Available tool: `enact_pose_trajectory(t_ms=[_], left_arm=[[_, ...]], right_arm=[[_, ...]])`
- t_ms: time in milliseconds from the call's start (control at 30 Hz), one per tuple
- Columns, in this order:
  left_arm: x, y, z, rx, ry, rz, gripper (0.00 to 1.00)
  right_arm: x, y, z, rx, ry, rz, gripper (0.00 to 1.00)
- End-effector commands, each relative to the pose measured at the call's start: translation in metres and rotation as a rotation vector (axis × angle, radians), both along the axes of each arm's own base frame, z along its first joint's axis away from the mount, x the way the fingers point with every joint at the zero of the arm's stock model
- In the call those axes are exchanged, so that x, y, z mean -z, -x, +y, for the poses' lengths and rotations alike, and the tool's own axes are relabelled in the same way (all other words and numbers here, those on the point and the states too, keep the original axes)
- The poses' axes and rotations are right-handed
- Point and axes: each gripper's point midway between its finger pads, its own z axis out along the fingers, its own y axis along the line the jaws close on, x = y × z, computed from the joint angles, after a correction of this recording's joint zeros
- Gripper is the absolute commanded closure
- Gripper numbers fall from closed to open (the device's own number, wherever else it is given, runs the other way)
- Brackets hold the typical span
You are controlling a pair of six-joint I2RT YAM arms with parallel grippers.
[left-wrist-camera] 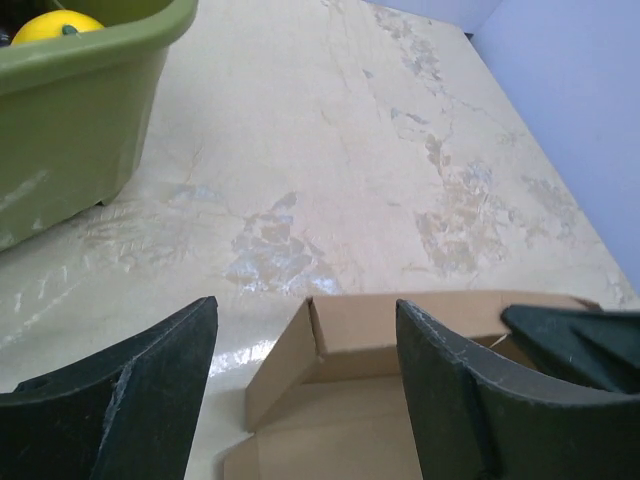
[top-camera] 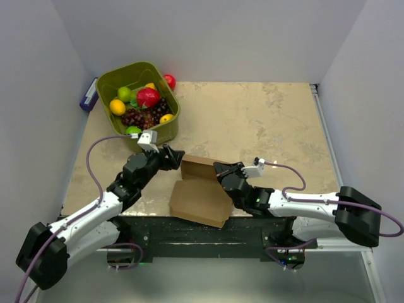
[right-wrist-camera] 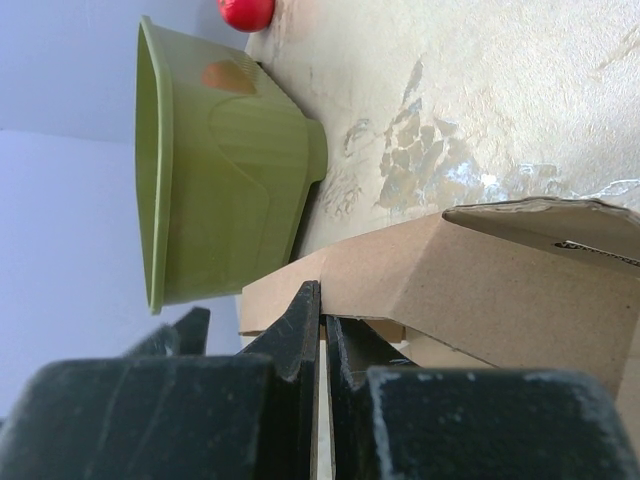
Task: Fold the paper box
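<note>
Brown box (top-camera: 201,192) sat half folded at the near edge of the table (top-camera: 265,120). Our left gripper (top-camera: 175,156) was spread wide beside it. Our right gripper (top-camera: 221,169) pinched its back wall. We thought the flat flap was left.

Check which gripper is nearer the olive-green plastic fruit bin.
Left. The left gripper hovers open off the near corner of the olive-green plastic fruit bin, at the left edge of the brown cardboard box; the right gripper is across the box, shut on its back wall.
</note>
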Motion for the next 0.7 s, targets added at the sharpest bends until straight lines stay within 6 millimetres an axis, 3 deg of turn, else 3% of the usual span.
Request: enact_pose_trajectory(t_ms=[0,300,667], left_arm=[[-0.001,-0.012,-0.013,0.061,0.057,0.085,0.24],[0.024,-0.013,-0.019,0.089,0.054,0.148,0.28],[0.054,-0.009,-0.015,0.089,0.004,0.192,0.48]], right_arm=[[0.012,0.001,-0.013,0.025,0.121,-0.013,1.00],[0.013,0.002,-0.015,0.025,0.133,-0.016,1.00],[0.011,0.003,-0.014,0.008,0.155,-0.023,1.00]])
